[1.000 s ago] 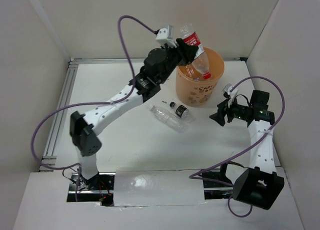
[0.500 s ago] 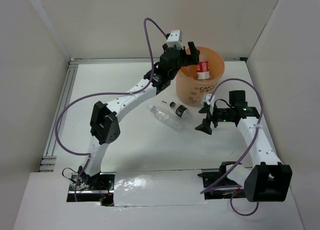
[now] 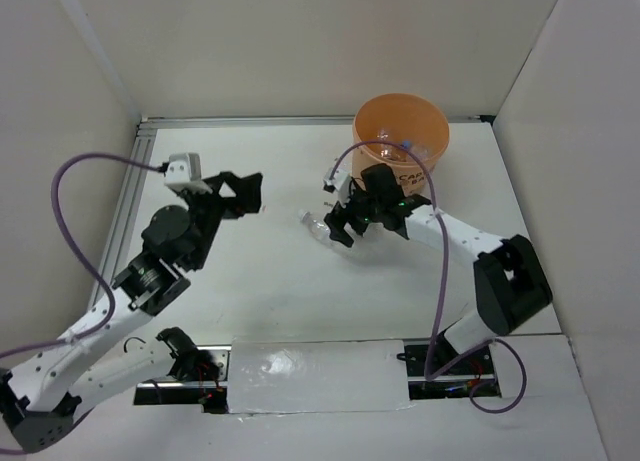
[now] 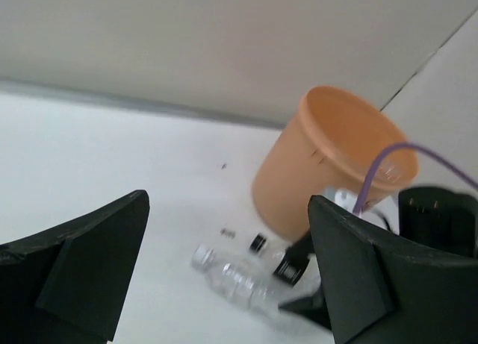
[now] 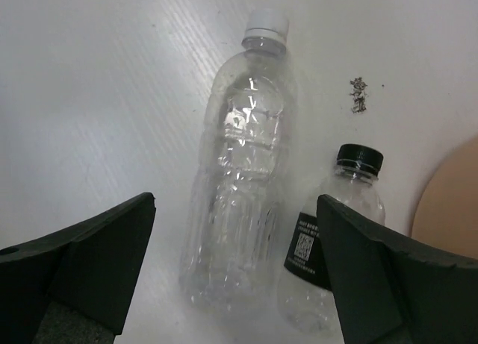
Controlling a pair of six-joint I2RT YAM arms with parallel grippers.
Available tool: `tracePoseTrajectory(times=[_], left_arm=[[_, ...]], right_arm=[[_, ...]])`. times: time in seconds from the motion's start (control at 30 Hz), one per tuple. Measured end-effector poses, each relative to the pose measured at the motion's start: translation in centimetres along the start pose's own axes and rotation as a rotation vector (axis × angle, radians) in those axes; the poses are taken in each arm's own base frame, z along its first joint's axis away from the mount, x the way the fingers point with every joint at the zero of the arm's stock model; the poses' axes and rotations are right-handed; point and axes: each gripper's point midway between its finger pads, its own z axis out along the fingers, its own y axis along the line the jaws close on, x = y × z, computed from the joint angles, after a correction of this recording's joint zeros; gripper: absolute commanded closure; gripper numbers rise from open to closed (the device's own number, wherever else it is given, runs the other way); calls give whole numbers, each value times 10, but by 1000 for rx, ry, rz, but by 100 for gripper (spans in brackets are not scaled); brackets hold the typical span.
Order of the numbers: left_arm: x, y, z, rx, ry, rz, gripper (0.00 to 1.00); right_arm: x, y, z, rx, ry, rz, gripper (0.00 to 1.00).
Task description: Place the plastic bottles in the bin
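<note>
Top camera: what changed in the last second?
The left gripper dropped its red-labelled bottle into the bin, then swung back left and is open. The right gripper moved in from beside the bin, open over the clear bottle and the black-capped bottle. Those two bottles and the bin stayed put.

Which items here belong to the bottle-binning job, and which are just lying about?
Job: white-capped clear bottle; black-capped bottle; orange bin.
Lying about: dark debris speck; metal rail along the table's left edge.
</note>
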Motion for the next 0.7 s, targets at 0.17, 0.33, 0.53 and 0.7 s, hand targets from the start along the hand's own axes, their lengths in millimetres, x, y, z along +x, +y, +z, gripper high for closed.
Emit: tracePoseTrajectory(times=[0.17,0.33,0.53,0.7], left_arm=[[78,51,-50,-84,177,-37,0],[148,71,-83,-115,364,-46,0],[175,56,-91,-70,454,-67,0],[190,38,-93,15,490,-93,0]], right_arm=[[10,-3,40,41,79,23,5],[38,-5,62,74,186,27,16],[44,6,72,8,219,-13,65],[11,31,60,-190,171,-27,75]])
